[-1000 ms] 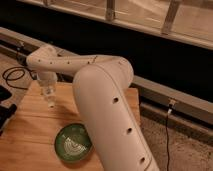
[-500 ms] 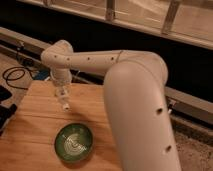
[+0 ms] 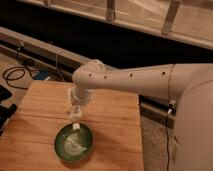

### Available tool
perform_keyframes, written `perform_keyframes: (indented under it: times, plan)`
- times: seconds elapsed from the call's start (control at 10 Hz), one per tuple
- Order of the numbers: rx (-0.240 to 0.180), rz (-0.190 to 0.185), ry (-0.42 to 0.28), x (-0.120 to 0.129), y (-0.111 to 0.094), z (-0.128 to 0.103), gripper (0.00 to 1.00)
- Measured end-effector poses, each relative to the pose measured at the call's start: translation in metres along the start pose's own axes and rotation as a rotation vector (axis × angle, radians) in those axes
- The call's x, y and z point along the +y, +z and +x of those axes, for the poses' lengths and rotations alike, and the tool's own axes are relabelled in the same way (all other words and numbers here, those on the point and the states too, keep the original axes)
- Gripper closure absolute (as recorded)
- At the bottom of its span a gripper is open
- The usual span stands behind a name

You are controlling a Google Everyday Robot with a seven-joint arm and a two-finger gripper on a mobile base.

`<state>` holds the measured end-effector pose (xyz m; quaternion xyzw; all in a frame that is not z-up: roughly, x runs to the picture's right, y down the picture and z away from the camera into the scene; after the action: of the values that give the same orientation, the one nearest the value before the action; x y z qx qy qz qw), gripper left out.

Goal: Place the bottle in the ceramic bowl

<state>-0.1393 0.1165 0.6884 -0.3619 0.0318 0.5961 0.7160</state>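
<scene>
Green bowl (image 3: 74, 145): empty. Grips bottle (image 3: 76, 125) in closed gripper (image 3: 75, 118) just over far rim. Remains to lower and release.

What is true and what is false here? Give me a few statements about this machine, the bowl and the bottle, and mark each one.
1. The round dark green ceramic bowl sits on the light wooden table. True.
2. The gripper hangs over the table's far right corner. False: it points down just above the far rim of the bowl, toward the table's left side.
3. The small white bottle lies flat inside the bowl. False: it appears to be held in the gripper, over the bowl's far rim.
4. The robot's white arm reaches in from the right of the picture. True.
</scene>
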Motion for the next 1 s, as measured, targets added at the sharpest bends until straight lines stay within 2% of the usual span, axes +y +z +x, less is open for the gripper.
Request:
perform_keyframes:
  times: [0.2, 0.3, 1.0]
  plan:
    - [0.005, -0.028, 0.014, 0.004, -0.003, 0.026, 1.0]
    - [0.007, -0.031, 0.015, 0.005, -0.002, 0.029, 1.0]
    - [0.008, -0.031, 0.014, 0.005, -0.002, 0.029, 1.0]
